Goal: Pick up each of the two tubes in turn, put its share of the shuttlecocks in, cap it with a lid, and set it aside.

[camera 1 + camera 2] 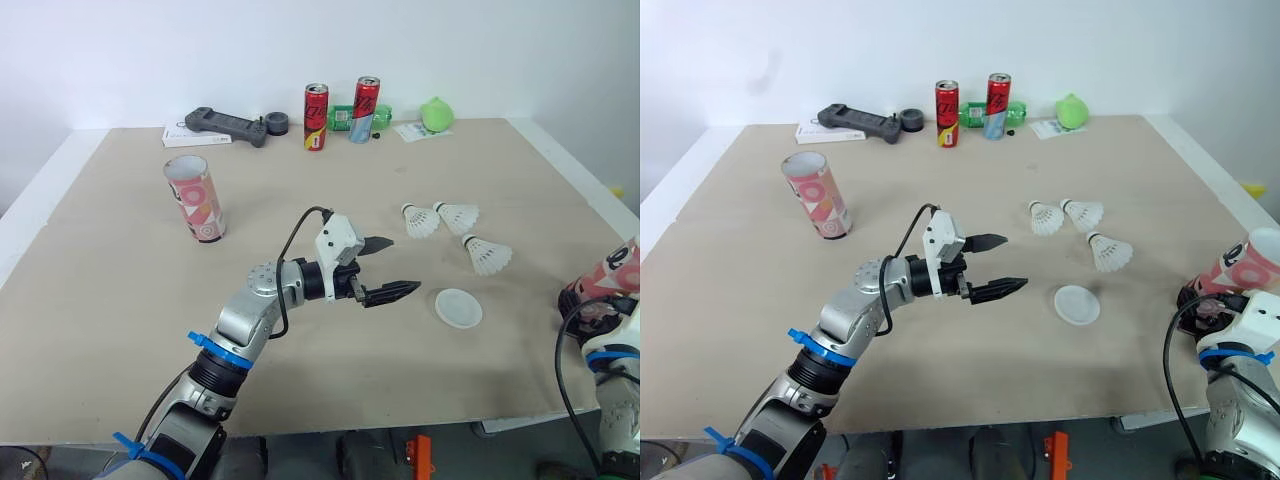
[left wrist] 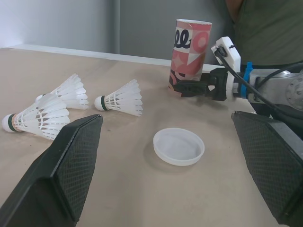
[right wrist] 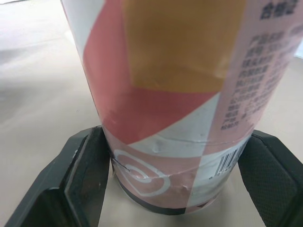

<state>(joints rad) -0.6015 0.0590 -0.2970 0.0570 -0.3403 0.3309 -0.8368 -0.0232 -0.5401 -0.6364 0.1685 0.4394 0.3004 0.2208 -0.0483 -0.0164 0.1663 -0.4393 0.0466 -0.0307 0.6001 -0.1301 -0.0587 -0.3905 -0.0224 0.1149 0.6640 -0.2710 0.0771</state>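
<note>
At the table's near right edge, about 4 o'clock, the right gripper (image 3: 175, 163) is clamped on the base of a pink tube (image 1: 622, 268). Mid-table, the left gripper (image 1: 400, 264) hangs wide open, with the white lid (image 1: 458, 307) at its 4 o'clock and three shuttlecocks (image 1: 455, 215) at its 2 o'clock. The second tube (image 1: 195, 197) stands at its 10 o'clock, with two cans (image 1: 316, 117) at the far edge.

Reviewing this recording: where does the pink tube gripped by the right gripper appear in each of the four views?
Left eye view: pink tube at the right edge of the table.
Right eye view: the tube again at the right edge.
Left wrist view: the tube beyond the white lid.
Right wrist view: the tube close up between the fingers.
Shared landmark: right gripper clamped on its base.
</note>
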